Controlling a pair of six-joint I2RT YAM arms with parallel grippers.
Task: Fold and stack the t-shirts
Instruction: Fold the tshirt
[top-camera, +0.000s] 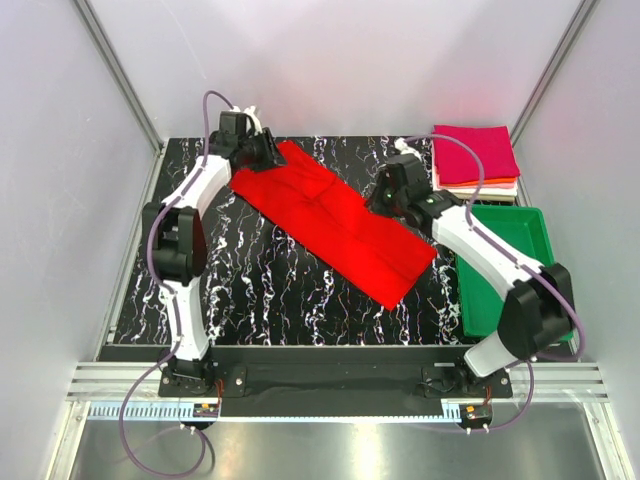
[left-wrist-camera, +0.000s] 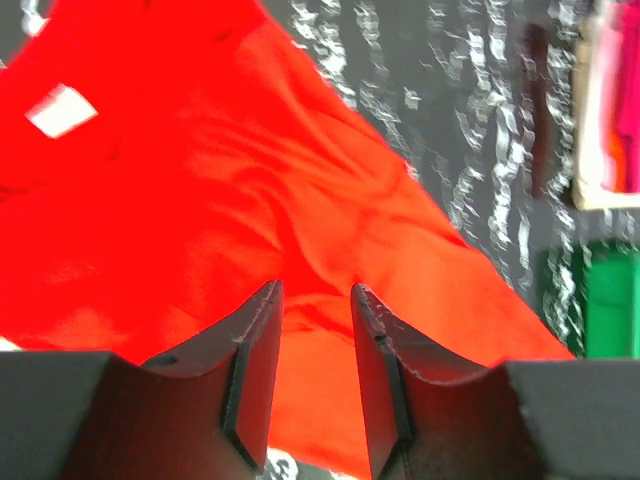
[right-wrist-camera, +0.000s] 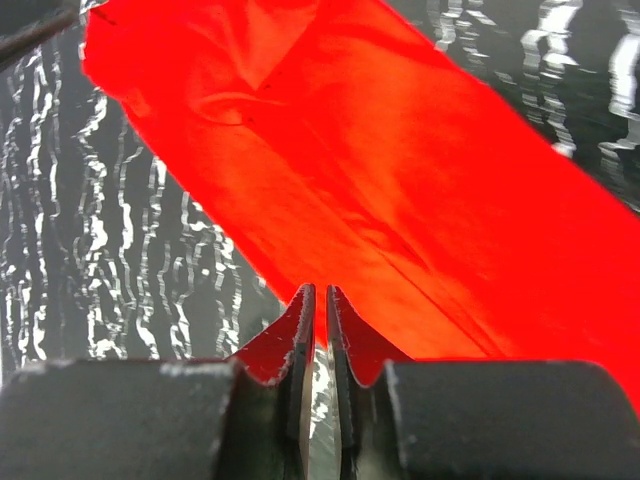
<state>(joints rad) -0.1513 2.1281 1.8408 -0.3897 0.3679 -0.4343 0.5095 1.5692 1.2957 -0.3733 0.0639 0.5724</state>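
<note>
Near edge: bare counter (top-camera: 260, 270) is showing between the arm bases and the cloth. The tray (top-camera: 520, 225) is sitting at the right of the top view, with the right arm reaching across it.

The shirt (top-camera: 335, 220) is lying flat on the counter at mid-frame as a long folded strip.

The right hand (top-camera: 385, 195) is standing at the strip's upper edge, right of centre. In its wrist view the right hand (right-wrist-camera: 320, 290) is showing its fingers almost together, with only a thin slit between them. It is not pinching cloth.

The left hand (top-camera: 262, 152) is standing at the strip's upper-left end. In its wrist view its fingers are standing apart, with the shirt (left-wrist-camera: 250, 230) showing through the gap and no cloth seen between them.

Farthest, the stack (top-camera: 475, 155) is resting at the upper right, just beyond the tray.

Risk, as a judgement: the two hands are working with unlike openings. If only one is gripping when they lift, the strip is likely to skew and its layers to slide open. Dragging the strip toward the stack could also snag it on the tray rim.

Orientation: the long axis is running diagonally from the upper left to the lower right of the top view. A white tag (left-wrist-camera: 60, 108) is showing at the upper left of the left wrist view, so the collar is probably pointing to the upper left.
</note>
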